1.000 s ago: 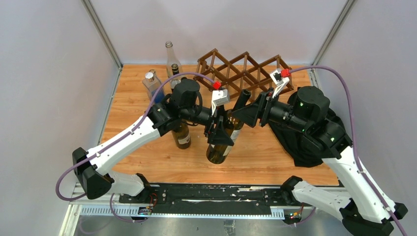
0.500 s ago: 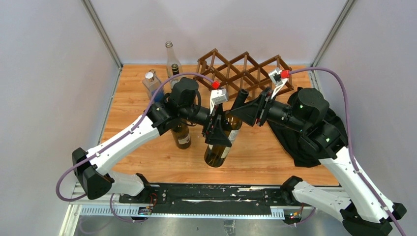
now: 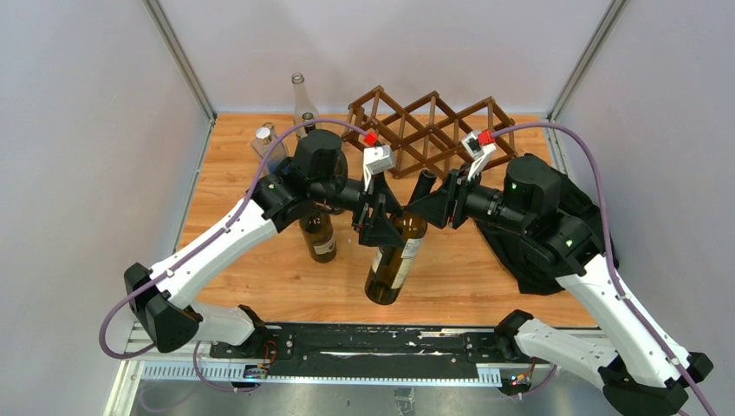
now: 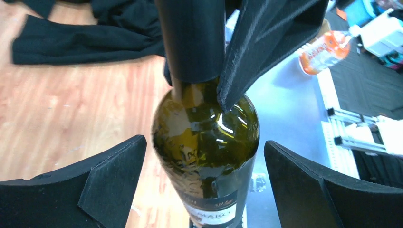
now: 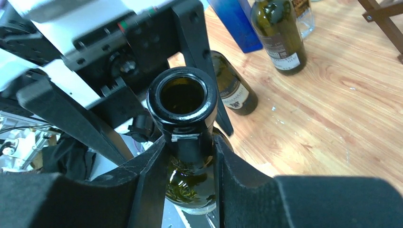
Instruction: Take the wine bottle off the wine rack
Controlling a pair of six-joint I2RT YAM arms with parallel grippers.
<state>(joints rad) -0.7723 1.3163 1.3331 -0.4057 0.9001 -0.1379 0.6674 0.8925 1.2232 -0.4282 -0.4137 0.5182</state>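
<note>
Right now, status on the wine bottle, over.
Right gripper shut on wine bottle neck. Left gripper open, straddling its body, not touching. Bottle clear of wine rack. Dark bottle standing close by.

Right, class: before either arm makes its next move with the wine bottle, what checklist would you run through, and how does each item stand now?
1. Right end effector shut on the wine bottle at its neck: ok.
2. Left end effector open, fingers apart from the glass on both sides: ok.
3. Bottle out of the wine rack: ok.
4. Bottle's base resting on the table: no.
5. Gap to the standing bottle near the left arm: cannot tell.
</note>
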